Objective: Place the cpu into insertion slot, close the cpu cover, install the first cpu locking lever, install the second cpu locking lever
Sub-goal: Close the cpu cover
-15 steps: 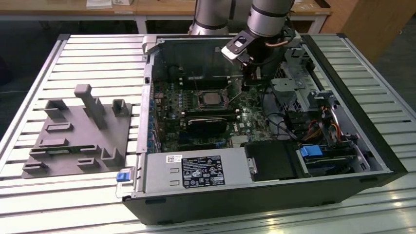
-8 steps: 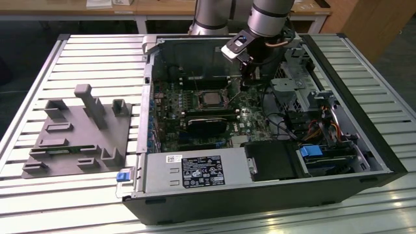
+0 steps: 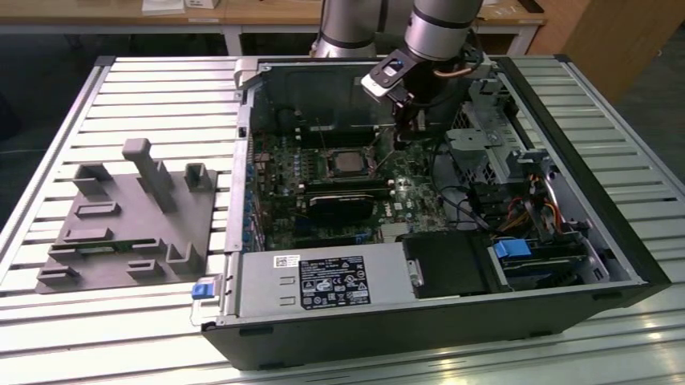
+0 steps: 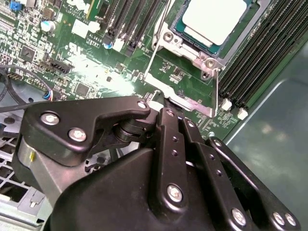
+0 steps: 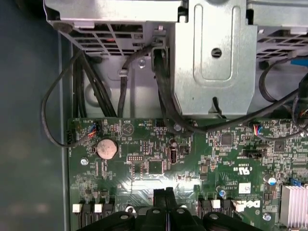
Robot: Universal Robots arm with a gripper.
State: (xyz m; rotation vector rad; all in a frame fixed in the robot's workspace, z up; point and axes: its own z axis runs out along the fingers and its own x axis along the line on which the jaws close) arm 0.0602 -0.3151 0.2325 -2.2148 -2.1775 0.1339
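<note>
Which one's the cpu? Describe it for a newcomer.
Inside the open computer case, find the green motherboard. The cpu sits near its middle: a pale silver square inside a metal frame, unlike the long black slots beside it.

Shows the cpu (image 4: pixel 215 19) as a flat square chip with a pale silver-grey top, seated level in the insertion slot (image 4: pixel 178 22), just beyond the tips of the end effector (image 4: pixel 162 102). Leaves only a dark rim of the slot visible around the chip, set into green board. Frames both with the cpu cover (image 4: pixel 192 52), a thin silvery plate with a square window, lying flat around the chip, its nearest edge close to the end effector's tips.
</note>
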